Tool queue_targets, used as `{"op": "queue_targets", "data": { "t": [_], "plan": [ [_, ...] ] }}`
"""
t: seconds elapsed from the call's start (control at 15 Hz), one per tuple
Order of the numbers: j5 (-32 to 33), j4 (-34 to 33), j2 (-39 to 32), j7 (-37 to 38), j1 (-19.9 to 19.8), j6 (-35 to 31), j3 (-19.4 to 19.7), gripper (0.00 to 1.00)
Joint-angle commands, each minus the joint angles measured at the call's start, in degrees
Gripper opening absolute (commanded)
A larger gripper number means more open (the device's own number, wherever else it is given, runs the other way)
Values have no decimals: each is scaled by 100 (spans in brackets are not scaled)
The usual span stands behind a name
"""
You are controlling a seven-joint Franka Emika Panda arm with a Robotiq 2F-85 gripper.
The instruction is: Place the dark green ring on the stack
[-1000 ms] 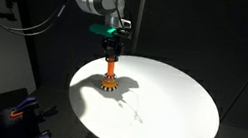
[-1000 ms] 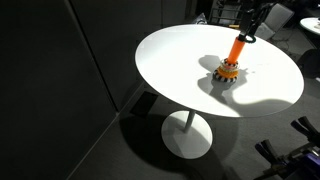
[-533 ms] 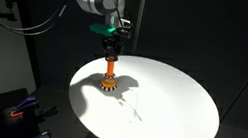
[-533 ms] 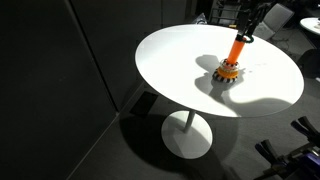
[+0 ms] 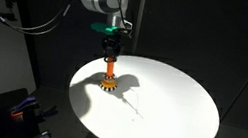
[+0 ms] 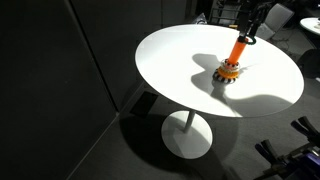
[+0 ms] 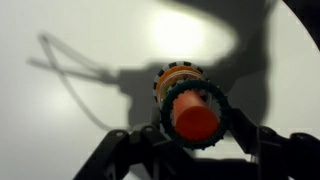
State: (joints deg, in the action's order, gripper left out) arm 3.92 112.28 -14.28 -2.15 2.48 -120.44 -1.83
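Observation:
The stack (image 5: 109,80) stands on the round white table (image 5: 176,118): an orange peg with orange and yellow rings at its foot. It also shows in an exterior view (image 6: 231,66). My gripper (image 5: 112,49) hangs straight above the peg, also seen in an exterior view (image 6: 246,36). In the wrist view my gripper (image 7: 195,130) is shut on the dark green ring (image 7: 222,122), one finger on each side. The ring encircles the top of the orange peg (image 7: 196,120), above the lower rings (image 7: 178,72).
A cable's thin shadow lies looped on the table beside the stack. The table rests on a single pedestal (image 6: 187,135). Dark walls surround it, with equipment on the floor at the lower left (image 5: 15,117).
My gripper has held still with the ring over the peg top. The stack has not moved.

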Motion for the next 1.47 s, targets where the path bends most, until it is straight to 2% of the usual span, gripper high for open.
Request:
{"op": "queue_targets", "data": {
  "t": [0.0, 0.73, 1.4],
  "plan": [
    [-69, -366, -202, 54, -23, 413, 11, 45],
    [-404, -764, -286, -28, -89, 824, -4, 45],
    [-368, -996, -519, 54, -69, 900, 27, 45]
  ]
}}
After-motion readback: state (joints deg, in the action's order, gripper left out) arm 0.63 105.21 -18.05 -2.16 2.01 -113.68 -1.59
